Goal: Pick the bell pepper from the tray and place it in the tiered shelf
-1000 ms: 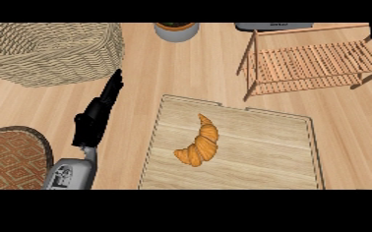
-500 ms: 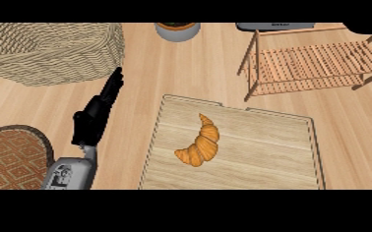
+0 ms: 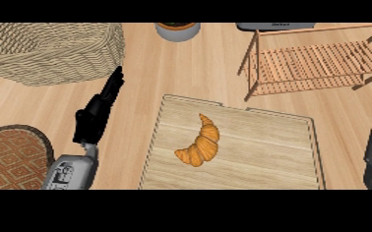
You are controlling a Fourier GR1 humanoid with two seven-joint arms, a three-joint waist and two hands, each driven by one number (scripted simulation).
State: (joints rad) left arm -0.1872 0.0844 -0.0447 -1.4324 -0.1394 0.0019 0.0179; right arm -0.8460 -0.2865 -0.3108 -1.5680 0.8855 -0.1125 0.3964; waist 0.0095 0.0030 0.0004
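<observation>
What's lying in the wooden tray (image 3: 291, 142) is a croissant (image 3: 200, 142), curved, a bit left of middle; the tiered shelf (image 3: 309, 64) stands apart, past the tray's far right corner; left hand (image 3: 94, 118) is over the counter left of the tray, fingers straight, holding nothing, pointing toward the wicker basket (image 3: 58, 51); right hand (image 3: 368, 159) is just a dark sliver at the right edge, can't tell more.

the wooden counter (image 3: 181, 71) bears a tray (image 3: 280, 150), wicker basket (image 3: 58, 54), slatted shelf (image 3: 312, 64) and perhaps a cup (image 3: 177, 31).
</observation>
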